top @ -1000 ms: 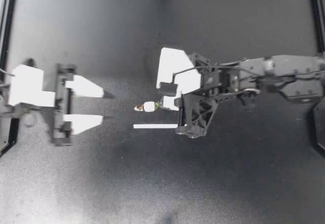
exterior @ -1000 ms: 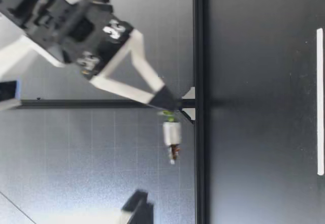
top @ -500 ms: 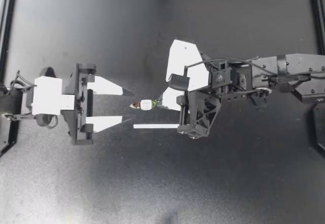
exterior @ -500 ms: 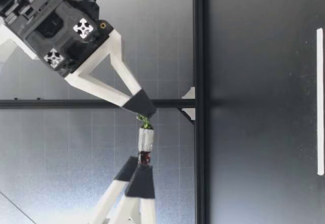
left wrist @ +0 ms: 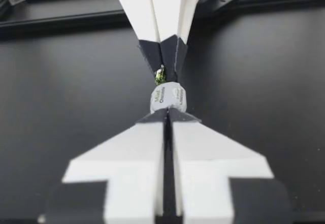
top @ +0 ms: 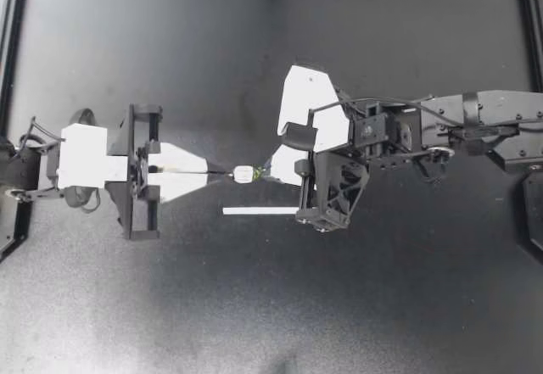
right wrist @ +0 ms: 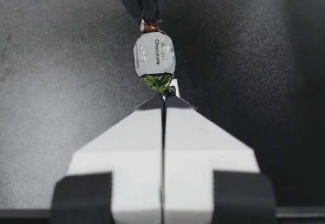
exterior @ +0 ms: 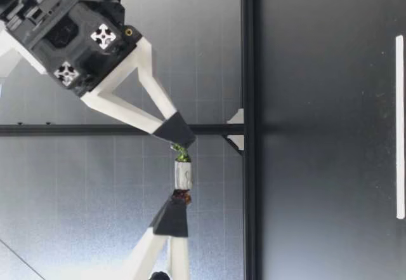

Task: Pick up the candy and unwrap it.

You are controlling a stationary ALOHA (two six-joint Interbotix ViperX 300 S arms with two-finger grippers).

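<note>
Newly closed left gripper [top: 221,171] and already closed right gripper [top: 268,173] each pinch a twist of the chocolate candy [top: 244,173], centre frame; low view alone shows it airborne.

The left gripper [top: 219,171], white two-finger type with black tips on a black arm, has its fingers [left wrist: 147,148] pressed together, pinching one twisted end of the white-wrapped candy [top: 244,173]. The right gripper [top: 266,175], of the same build, faces it tip to tip, its fingers [right wrist: 203,142] closed on the opposite green end. Both arms slope down toward their fingertips.
</note>
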